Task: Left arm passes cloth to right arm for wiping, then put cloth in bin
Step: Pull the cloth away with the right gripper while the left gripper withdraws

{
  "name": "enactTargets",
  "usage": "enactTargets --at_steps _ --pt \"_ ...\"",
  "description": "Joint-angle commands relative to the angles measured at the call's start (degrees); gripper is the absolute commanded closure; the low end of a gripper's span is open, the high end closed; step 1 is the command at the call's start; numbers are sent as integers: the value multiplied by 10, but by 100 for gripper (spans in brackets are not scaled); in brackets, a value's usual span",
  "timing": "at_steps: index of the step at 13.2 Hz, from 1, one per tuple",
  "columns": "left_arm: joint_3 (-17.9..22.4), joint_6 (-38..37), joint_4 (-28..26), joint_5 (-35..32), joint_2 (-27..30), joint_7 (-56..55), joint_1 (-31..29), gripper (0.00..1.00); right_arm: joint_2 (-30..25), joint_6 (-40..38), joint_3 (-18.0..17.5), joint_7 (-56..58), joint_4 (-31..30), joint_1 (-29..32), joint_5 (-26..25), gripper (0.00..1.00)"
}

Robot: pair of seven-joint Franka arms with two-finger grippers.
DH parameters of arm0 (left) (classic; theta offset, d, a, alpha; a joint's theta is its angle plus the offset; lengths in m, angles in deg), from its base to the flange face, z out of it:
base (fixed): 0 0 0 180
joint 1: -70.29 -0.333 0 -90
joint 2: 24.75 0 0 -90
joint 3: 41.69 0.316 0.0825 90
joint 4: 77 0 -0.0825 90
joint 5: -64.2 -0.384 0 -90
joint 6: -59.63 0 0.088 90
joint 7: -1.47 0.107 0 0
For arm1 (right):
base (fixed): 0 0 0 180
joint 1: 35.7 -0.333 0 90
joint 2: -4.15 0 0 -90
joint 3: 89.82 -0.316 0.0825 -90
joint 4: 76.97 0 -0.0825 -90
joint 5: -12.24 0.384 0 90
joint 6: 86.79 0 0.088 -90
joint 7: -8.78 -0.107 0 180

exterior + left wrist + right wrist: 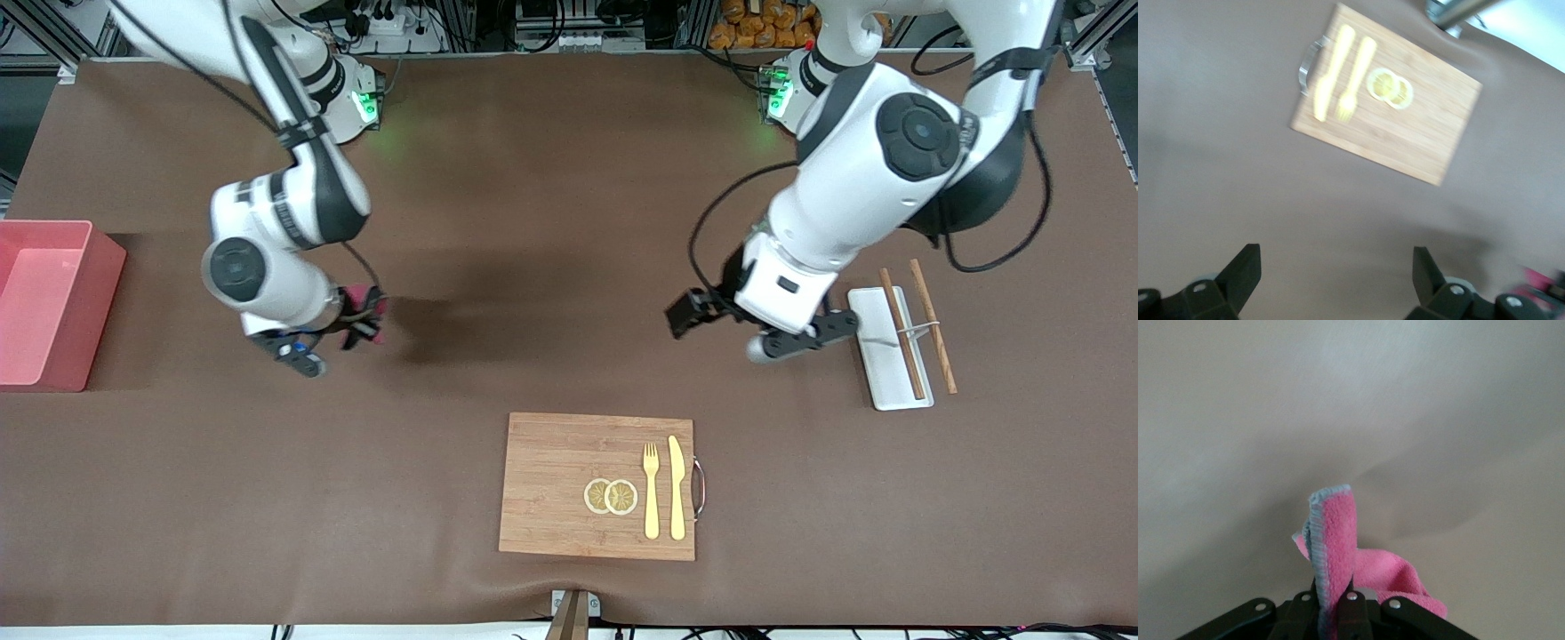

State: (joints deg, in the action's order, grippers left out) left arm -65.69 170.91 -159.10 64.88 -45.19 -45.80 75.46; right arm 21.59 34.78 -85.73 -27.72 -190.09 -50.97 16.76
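Bare table (178, 293) between cloth-holding right gripper (356, 322) and bin (49, 302).

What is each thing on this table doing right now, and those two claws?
cloth: pinched in right gripper, hanging over bare table
left gripper: open, empty, over table
bin: open-topped, nothing inside
cutting board: flat, carrying fork, knife, lemon slices
tray: flat, chopsticks across it

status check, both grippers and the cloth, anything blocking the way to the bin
Right gripper shut on the cloth, over bare table. Left gripper open, empty, beside the white tray. Bin at the right arm's end, path unobstructed.
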Motion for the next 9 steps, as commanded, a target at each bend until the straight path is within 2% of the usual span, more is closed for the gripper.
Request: enactTargets --at_steps 1,4,6,8,9 --pt "-6 -42 -9 -37 14 31 -41 0 -3 26 -10 182 -16 118 -12 100" --pt "-6 -73 -9 -38 23 82 -80 0 27 69 -10 372 -12 218 -13 100" --pt "-5 -91 -8 -38 33 121 -107 0 34 71 -10 477 1 272 -13 100" --pt "-3 -113 -10 -40 46 157 -130 0 35 67 -10 535 8 299 -13 100" --pt "17 -121 -18 -42 62 187 -127 0 34 65 -10 532 10 295 -13 100"
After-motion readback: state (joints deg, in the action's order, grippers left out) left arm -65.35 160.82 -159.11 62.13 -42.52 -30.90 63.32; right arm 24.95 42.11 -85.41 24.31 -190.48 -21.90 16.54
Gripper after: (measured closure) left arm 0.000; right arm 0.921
